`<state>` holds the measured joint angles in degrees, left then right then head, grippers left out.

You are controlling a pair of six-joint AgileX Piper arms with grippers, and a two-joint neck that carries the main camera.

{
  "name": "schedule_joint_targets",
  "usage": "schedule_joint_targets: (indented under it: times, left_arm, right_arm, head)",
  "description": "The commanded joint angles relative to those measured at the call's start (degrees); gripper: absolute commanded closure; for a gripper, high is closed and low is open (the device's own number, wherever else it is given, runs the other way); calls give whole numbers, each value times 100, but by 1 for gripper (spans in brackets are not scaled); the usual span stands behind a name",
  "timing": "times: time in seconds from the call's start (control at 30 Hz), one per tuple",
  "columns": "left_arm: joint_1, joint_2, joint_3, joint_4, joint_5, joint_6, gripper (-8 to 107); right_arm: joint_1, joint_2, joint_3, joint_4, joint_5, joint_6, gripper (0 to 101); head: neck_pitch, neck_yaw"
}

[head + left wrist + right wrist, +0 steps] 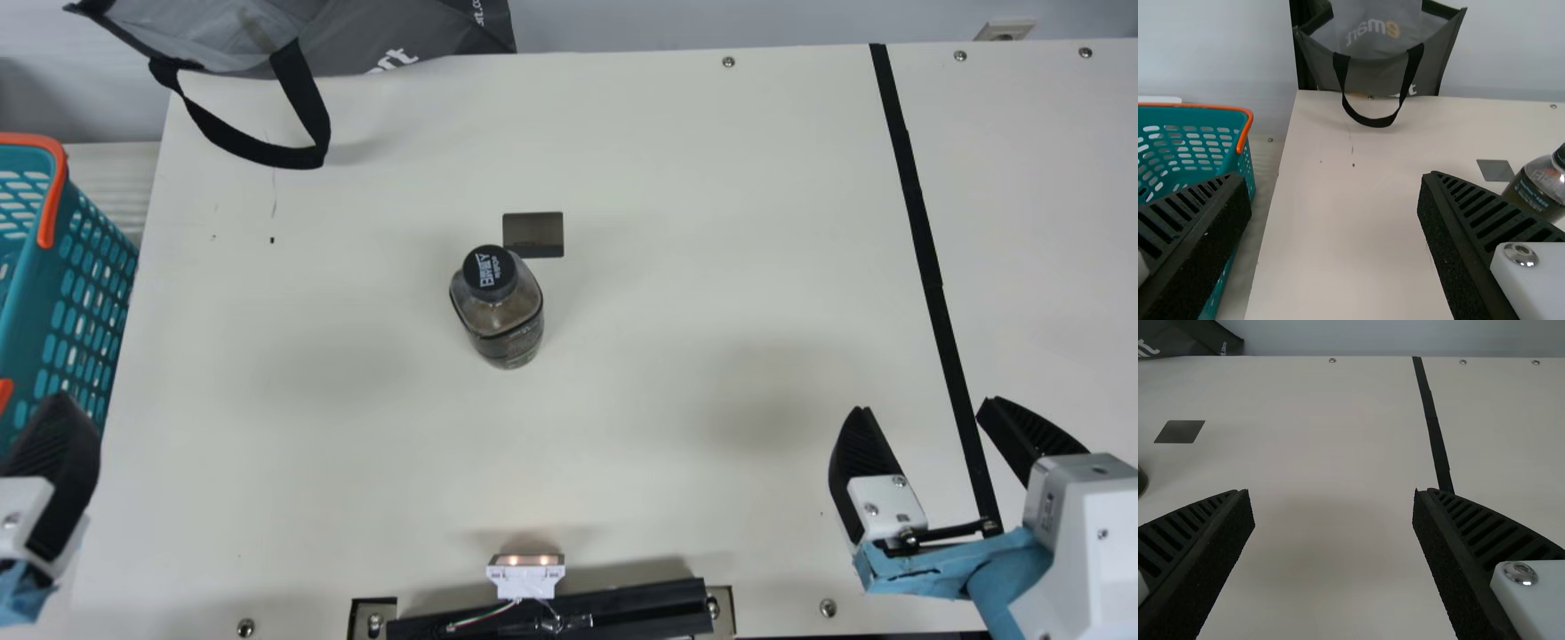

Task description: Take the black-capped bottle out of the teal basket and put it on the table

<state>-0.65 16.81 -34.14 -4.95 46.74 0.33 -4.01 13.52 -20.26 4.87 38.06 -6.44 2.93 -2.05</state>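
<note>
The bottle (509,331) upright on the tabletop (640,293) looks stiff, slick, perhaps weighty, best held mid-body; left hand (1335,176) and right hand (925,406) gape wide, empty.

The rounded, see-through brownish bottle (524,307) has a round black cap (490,271) with white print and a dark label (514,342). The rectangular teal plastic basket (43,276) is latticed, its curved handles (55,191) orange. A soft grey bag (382,36) has black straps (307,107). Straight black tape (925,249) stripes the flat cream counter (640,400).
</note>
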Motion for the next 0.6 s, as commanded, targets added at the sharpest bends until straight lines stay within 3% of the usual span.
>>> schedule_joint_targets:
  times: [0.0, 0.47, 0.57]
  left_arm:
    - [184, -89, 48, -265, 71, 281, -8]
    - [1438, -808, 422, -1392, 905, 1611, -8]
    - [1422, -812, 418, -1373, 918, 1589, -8]
  right_arm:
    - [0, 0, 0, 0, 0, 0, 10]
    - [0, 0, 0, 0, 0, 0, 10]
    - [0, 0, 0, 0, 0, 0, 10]
  head:
    - [-21, 47]
    - [-21, 47]
    - [-21, 47]
